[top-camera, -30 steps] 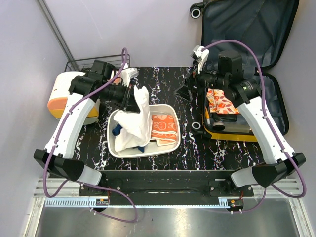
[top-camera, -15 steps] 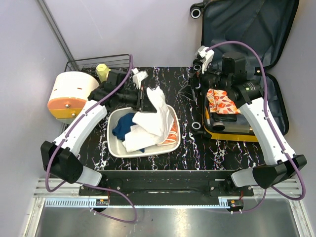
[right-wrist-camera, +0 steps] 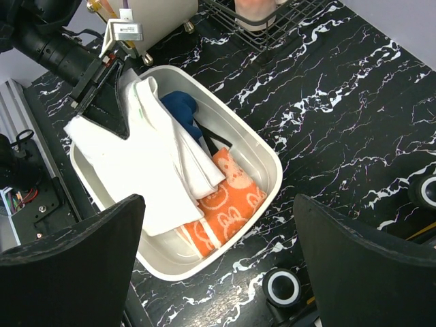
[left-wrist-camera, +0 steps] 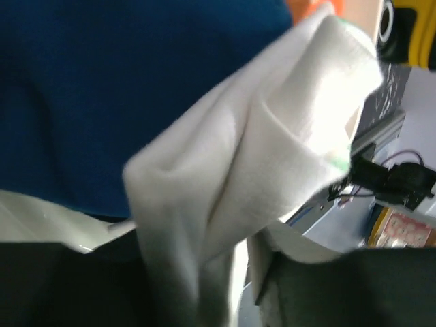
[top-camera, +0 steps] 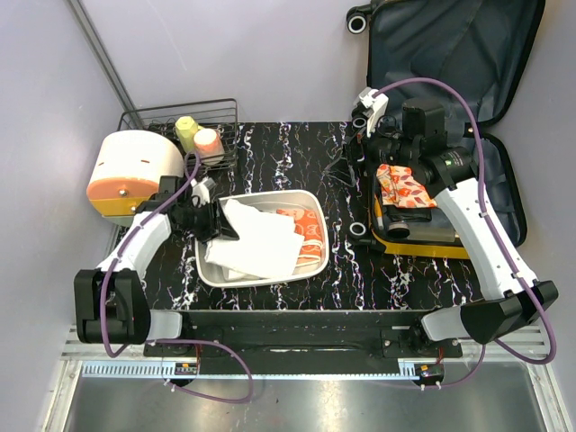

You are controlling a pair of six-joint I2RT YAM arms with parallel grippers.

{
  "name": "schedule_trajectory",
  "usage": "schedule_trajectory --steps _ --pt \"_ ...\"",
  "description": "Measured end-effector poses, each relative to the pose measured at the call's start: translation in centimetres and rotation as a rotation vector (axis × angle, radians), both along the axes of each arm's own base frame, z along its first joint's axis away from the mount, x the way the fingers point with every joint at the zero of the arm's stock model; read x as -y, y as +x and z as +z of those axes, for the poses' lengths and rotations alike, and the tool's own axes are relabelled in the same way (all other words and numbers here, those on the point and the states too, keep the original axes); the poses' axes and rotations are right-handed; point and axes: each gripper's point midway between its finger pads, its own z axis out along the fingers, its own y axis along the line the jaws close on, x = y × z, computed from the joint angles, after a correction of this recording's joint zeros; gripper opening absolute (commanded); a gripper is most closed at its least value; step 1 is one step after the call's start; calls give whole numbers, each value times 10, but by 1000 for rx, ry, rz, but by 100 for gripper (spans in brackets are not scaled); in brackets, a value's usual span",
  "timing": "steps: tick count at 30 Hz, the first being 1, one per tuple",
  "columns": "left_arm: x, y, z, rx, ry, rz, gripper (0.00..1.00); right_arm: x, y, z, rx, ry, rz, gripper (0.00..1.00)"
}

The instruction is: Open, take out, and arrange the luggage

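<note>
White cloth covers the tray beside the round container; your left claw, low, is releasing it; right claw hovers spread, empty

White tray on black marble table, white cloth atop orange cloth and blue cloth inside, wire basket, cream-and-orange container

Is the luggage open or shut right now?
Open. The luggage has its lid swung back with the dark lining showing, and an orange-patterned cloth lies in its yellow base.
</note>
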Motion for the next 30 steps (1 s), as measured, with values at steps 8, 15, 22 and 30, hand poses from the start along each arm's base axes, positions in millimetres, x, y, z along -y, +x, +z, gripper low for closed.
schedule_trajectory --steps 8,15,22,30 --pt "-40 2 11 92 138 25 99 4 1 -2 -5 -9 -11 100" --pt "-36 6 111 608 291 -219 88 30 17 -15 -46 -43 -109 100" --pt "2 4 51 462 250 -450 76 98 66 -70 -226 -90 -321 100" --pt "-12 -11 -43 108 301 -486 86 229 108 -138 -454 -73 -621 100"
